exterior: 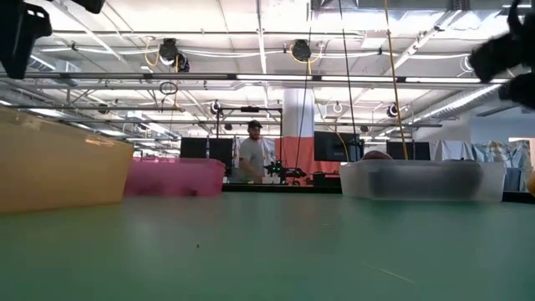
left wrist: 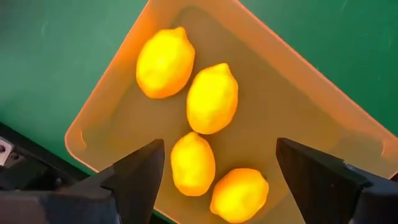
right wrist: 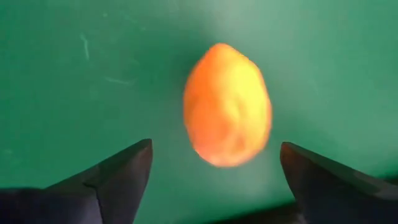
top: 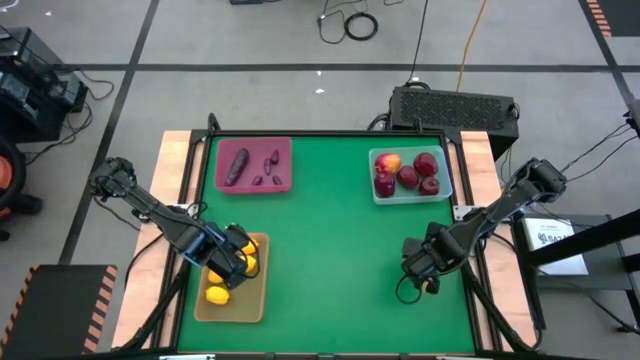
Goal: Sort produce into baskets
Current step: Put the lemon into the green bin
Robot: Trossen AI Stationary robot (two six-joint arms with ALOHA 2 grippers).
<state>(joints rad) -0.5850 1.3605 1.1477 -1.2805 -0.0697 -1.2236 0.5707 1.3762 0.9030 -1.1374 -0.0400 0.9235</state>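
My left gripper (top: 232,258) (left wrist: 217,149) hangs open and empty above the tan-yellow tray (top: 252,300), in which several yellow lemons (left wrist: 211,98) lie. My right gripper (top: 420,272) (right wrist: 214,152) is open just above the green table. Its fingers are above the orange fruit (right wrist: 227,104), which lies on the table (top: 428,287), and they do not touch it. The pink tray (top: 283,150) at the far left holds dark purple vegetables (top: 237,166). The clear tray (top: 378,195) at the far right holds several red apples (top: 408,177).
The middle of the green table (top: 330,250) lies between the trays. A black box (top: 455,105) stands behind the table's far edge. In the low view a person (exterior: 251,155) stands in the room beyond the table.
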